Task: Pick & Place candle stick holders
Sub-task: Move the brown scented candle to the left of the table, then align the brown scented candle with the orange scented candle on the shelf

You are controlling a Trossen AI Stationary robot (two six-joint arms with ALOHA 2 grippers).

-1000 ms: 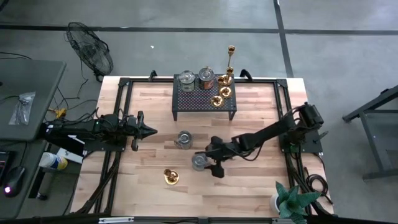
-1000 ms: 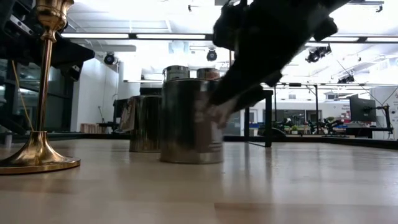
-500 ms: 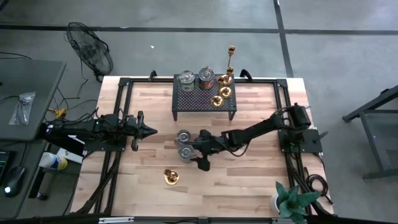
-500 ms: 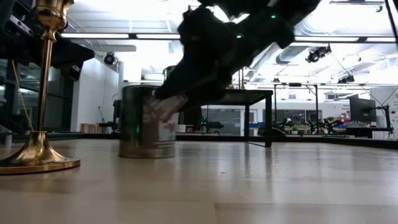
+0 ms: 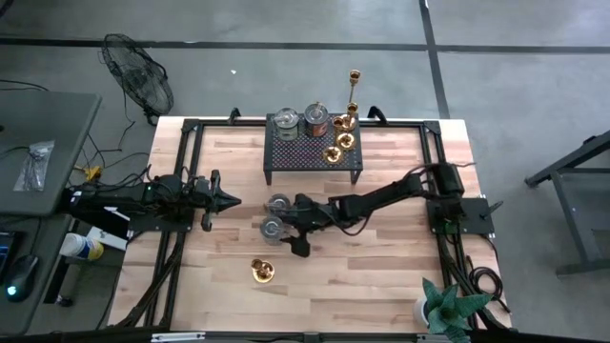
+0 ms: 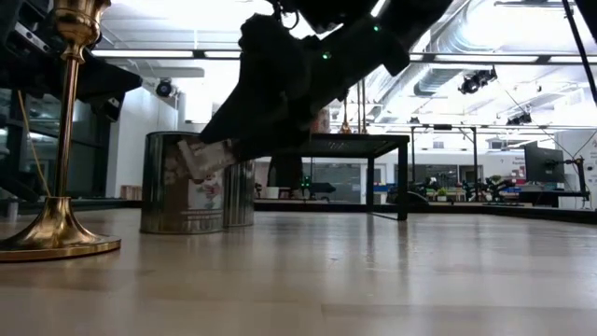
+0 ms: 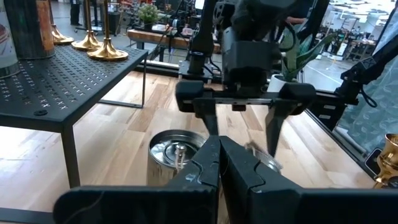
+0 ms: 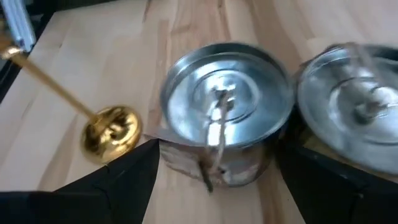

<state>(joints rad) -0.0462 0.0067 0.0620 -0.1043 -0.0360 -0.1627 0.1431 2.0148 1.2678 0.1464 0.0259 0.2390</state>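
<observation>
Two silvery cups stand side by side on the wood left of centre. My right gripper [image 5: 281, 230] reaches in from the right and is shut on the nearer cup [image 5: 272, 227] [image 8: 227, 106]. The farther cup [image 5: 278, 203] [image 8: 354, 106] stands free on its base, right beside it. A brass candlestick [image 5: 262, 271] [image 6: 61, 140] stands on its round base nearer the front. More holders stand on the black perforated stand [image 5: 313, 152]. My left gripper [image 5: 229, 200] waits shut at the table's left. My right gripper has the nearer cup's wall [image 8: 171, 152] between its two fingers [image 8: 134, 171], one on the near side and one on the far side. The fingers slant down from the table's right and meet the wall's upper part [image 6: 201, 159]. The cup is upright, base [image 6: 182, 230] at the table top.
A potted plant [image 5: 446, 307] stands at the near right corner. Black frame rails [image 5: 186, 143] run along the table's edges. Bare wood lies near and right of the cups. A fan [image 5: 133, 71] stands off the table at the far left.
My right gripper has gone toward the table's left edge and a little toward the far edge. The nearer silvery cup has travelled with it, upright along the table top. It now stands right beside the other cup.
</observation>
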